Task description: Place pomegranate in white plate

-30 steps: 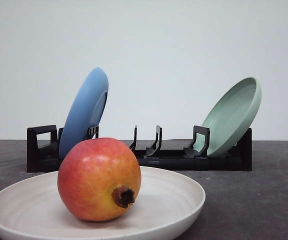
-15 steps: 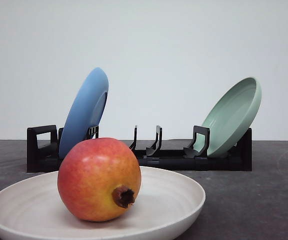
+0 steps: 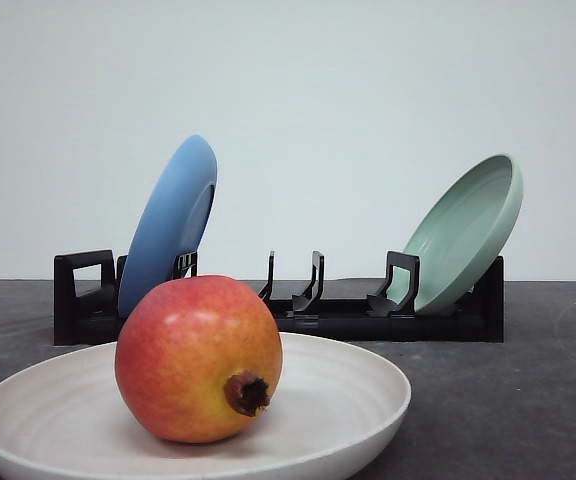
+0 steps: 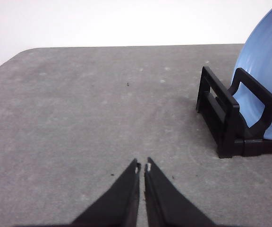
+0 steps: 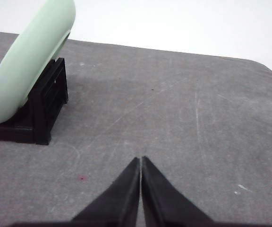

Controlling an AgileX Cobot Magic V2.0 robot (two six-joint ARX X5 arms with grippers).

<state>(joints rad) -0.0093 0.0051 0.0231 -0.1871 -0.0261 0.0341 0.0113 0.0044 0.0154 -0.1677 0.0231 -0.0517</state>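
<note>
The pomegranate point(image 3: 198, 358), red fading to yellow-orange with a dark calyx stub facing the camera, rests inside the white plate point(image 3: 353, 400) at the near edge of the front view. My left gripper point(image 4: 142, 166) is shut with nothing in it, hovering over bare grey table to the left of the rack's blue-plate end. My right gripper point(image 5: 140, 161) is shut and empty too, above the table to the right of the rack's green-plate end.
A black dish rack point(image 3: 338, 318) stands behind the white plate. A blue plate point(image 3: 168, 225) leans in its left slot and a pale green plate point(image 3: 465, 232) in its right slot. The rack's ends point(image 4: 225, 118) point(image 5: 46, 101) appear close to each gripper.
</note>
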